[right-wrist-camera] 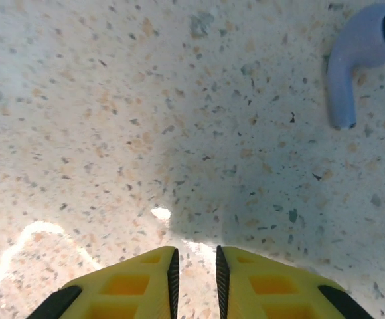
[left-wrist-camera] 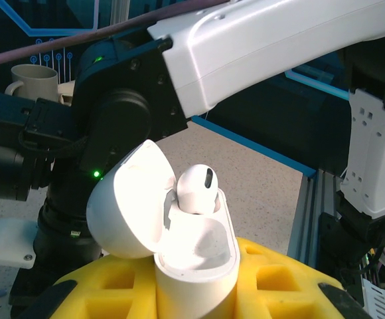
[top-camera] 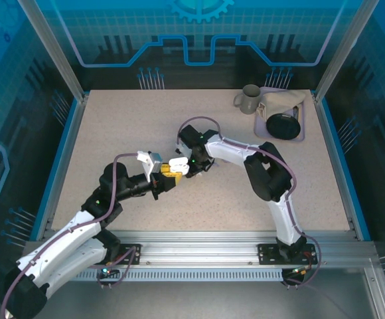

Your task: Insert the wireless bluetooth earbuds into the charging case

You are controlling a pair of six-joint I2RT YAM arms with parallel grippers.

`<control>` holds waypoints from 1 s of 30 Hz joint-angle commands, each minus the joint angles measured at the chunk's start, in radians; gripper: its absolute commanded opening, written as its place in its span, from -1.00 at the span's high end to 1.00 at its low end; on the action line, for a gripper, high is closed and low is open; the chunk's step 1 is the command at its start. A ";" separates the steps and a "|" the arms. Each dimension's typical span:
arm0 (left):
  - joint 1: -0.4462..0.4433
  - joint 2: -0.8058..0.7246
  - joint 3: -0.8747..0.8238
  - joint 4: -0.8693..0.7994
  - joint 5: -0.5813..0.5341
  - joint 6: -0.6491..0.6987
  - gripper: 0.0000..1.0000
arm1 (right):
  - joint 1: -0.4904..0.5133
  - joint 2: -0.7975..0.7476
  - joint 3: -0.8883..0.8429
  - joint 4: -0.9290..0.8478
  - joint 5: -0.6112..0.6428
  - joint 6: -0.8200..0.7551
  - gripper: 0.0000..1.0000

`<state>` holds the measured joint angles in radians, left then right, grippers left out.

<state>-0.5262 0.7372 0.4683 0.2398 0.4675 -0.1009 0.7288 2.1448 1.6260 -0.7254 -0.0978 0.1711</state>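
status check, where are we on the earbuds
Left pincer shut on open charging case, one white earbud in it. Right pincer shut, empty, above table. Lavender earbud loose on table, nothing blocking.

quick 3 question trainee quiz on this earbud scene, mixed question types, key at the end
1. True or false: the lid of the charging case is shut.
2. What colour is the earbud sitting in the case? A white, B lavender, C black.
3. In the right wrist view, what lies loose on the table?
Key: 1 false; 2 A; 3 a lavender earbud.
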 commanded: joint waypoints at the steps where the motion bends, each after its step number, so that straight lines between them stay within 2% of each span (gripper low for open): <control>1: 0.005 -0.018 -0.003 0.004 0.014 0.023 1.00 | 0.011 -0.081 -0.017 -0.006 -0.030 -0.012 0.45; 6: 0.006 -0.018 -0.003 0.004 0.017 0.022 1.00 | 0.001 -0.149 -0.063 0.041 0.010 0.057 0.36; 13: 0.007 -0.018 -0.005 0.007 0.015 0.023 1.00 | -0.006 -0.215 -0.154 0.075 0.134 0.276 0.26; 16: 0.007 -0.018 -0.005 0.008 0.016 0.022 1.00 | -0.004 -0.220 -0.177 0.076 0.172 0.365 0.07; 19: 0.007 -0.018 -0.004 0.010 0.017 0.024 1.00 | 0.004 -0.224 -0.202 0.090 0.199 0.429 0.00; 30: 0.007 -0.017 -0.006 0.013 0.016 0.023 1.00 | 0.006 -0.191 -0.221 0.118 0.209 0.549 -0.03</control>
<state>-0.5262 0.7372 0.4683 0.2398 0.4675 -0.1005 0.7265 1.9495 1.4078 -0.6182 0.1017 0.6609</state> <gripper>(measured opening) 0.224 0.516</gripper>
